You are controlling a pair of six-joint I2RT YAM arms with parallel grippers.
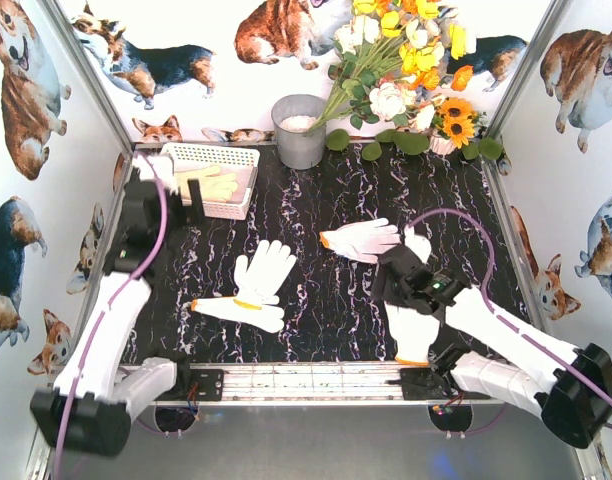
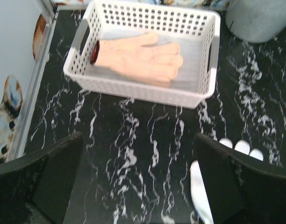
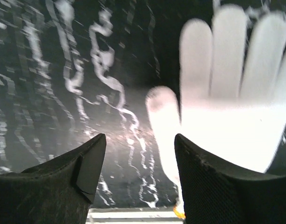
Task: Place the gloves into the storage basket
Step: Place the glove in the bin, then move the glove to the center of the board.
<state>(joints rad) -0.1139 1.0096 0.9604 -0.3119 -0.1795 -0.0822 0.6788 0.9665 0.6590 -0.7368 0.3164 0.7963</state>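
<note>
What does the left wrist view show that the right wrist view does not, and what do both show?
Left wrist only: the storage basket with a yellow glove inside, the grey bucket, and the fingertips of a white glove. Right wrist only: another white glove lying flat, fingers spread. Both: the black marbled table and an open, empty gripper, the left gripper and the right gripper.

Yellow glove (image 1: 216,184) in storage basket (image 1: 214,153), white gloves (image 1: 264,268) on table (image 1: 331,320)

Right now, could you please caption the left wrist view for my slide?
Open left hand hovers before the white storage basket, one glove lying flat inside.
</note>
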